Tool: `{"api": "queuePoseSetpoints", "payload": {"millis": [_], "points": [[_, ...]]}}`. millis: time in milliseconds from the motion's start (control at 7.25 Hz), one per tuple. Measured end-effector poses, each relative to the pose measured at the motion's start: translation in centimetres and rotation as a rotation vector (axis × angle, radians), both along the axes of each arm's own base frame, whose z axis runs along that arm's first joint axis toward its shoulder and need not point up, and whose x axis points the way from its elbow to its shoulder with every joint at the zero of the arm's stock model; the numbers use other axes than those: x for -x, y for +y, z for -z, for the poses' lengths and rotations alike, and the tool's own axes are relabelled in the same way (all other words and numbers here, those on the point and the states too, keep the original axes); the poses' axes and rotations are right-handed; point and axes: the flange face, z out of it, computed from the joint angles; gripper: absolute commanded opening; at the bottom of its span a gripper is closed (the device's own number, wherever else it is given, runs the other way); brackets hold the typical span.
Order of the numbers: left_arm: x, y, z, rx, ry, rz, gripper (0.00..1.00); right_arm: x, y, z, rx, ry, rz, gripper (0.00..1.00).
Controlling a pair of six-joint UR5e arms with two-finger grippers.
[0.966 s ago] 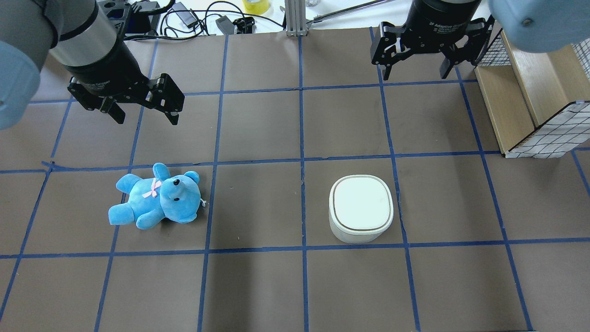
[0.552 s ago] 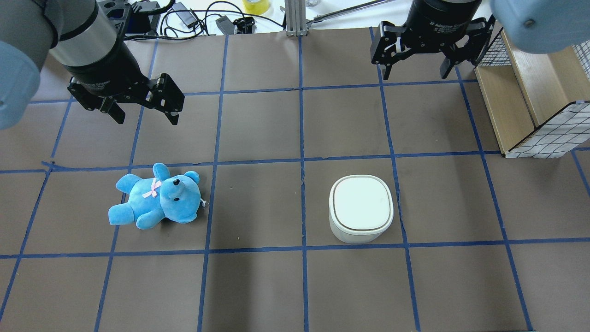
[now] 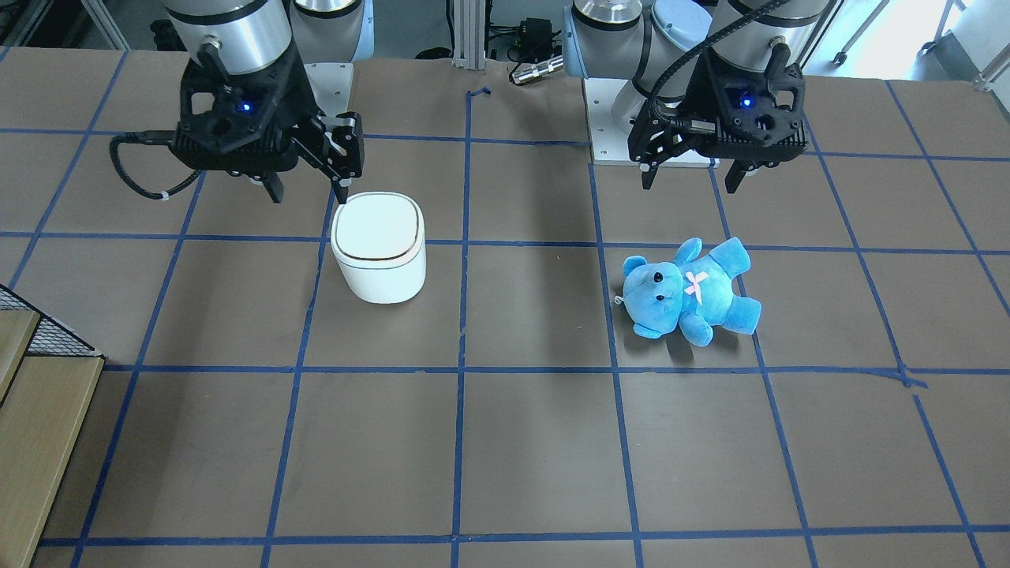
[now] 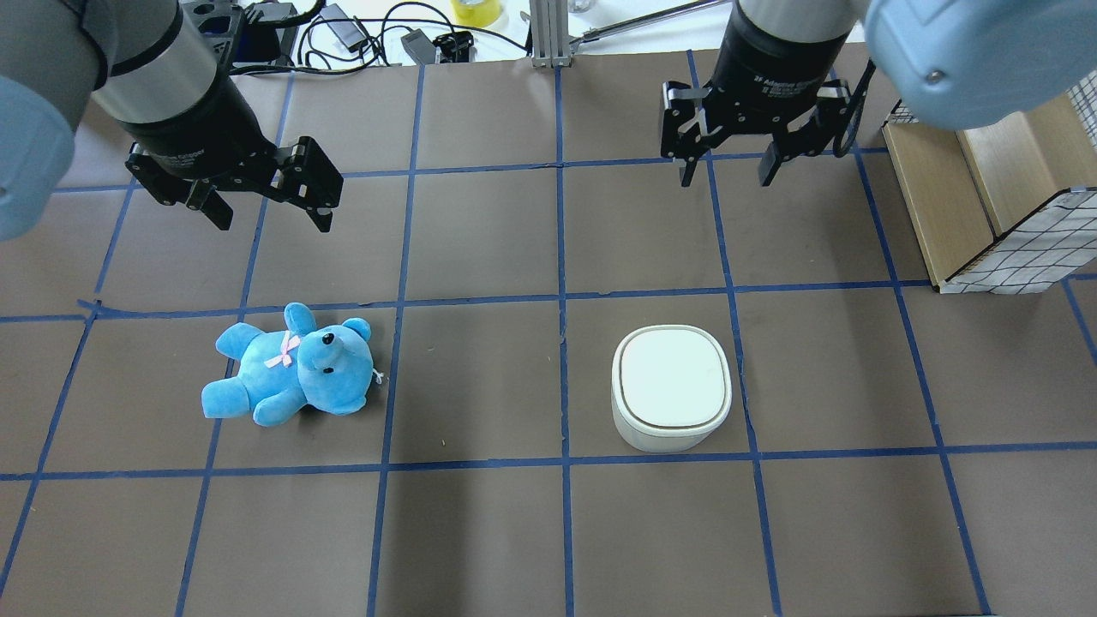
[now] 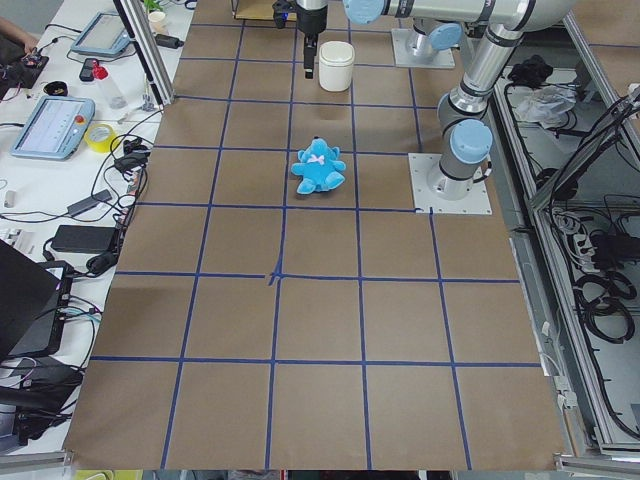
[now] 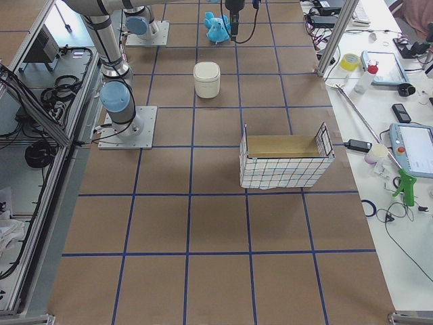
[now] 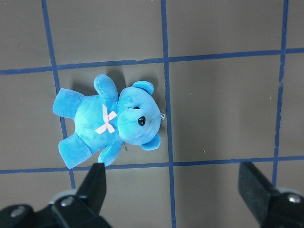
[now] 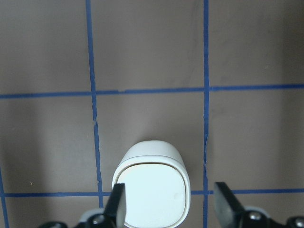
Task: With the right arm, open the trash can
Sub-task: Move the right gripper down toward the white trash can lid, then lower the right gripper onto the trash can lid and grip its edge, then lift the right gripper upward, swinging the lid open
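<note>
Beneath the right claw (image 4: 724, 176), lower than it and out of contact with it, the small white rounded-square plastic trash can (image 4: 671, 387) stands upright on the brown worktop (image 4: 480, 531), which is gridded with blue tape. The claw hangs from the silver and pale-blue right arm (image 4: 960, 51). Its two black fingers (image 8: 117, 203) point down and are spread wide, holding nothing. Seen from the right wrist, the trash can lies at the lower edge of the view, and its lid fills most of the gap between the fingers. The lid is shut flat, with a thin dark seam running round just below it. From the front-facing camera one fingertip overlaps the far corner of the can in the picture; the overhead camera shows claw and can apart. Off to this claw's right-hand side sits a wooden crate with white wire-mesh walls (image 4: 1003, 197). The left claw (image 4: 272, 221), also spread wide and empty, hovers over the worktop. Below it, just beyond its fingertips in the left wrist view, a blue plush teddy bear (image 4: 291, 368) lies on its back with a pink bow at the neck, well apart from the trash can.
</note>
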Motion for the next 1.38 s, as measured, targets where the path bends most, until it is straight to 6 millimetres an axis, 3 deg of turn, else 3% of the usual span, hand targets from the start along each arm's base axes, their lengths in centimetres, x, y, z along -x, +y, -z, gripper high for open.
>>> {"api": "queuePoseSetpoints", "payload": {"millis": [276, 828, 966, 1241, 1379], "points": [[0.0, 0.0, 0.0, 0.000, 0.000, 0.000, 1.00, -0.9, 2.3, 6.5, -0.136, 0.030, 0.076, 0.00], [0.0, 0.0, 0.0, 0.000, 0.000, -0.001, 1.00, -0.8, 5.2, 16.8, -0.244, 0.058, 0.092, 0.00], [0.0, 0.0, 0.0, 0.000, 0.000, 0.000, 1.00, -0.7, 5.6, 18.5, -0.249, 0.058, 0.093, 0.00], [0.0, 0.0, 0.0, 0.000, 0.000, 0.001, 1.00, -0.7, 5.8, 19.5, -0.250, 0.061, 0.093, 0.00], [0.0, 0.0, 0.0, 0.000, 0.000, 0.000, 1.00, -0.7, 5.9, 19.7, -0.253, 0.062, 0.094, 0.29]]}}
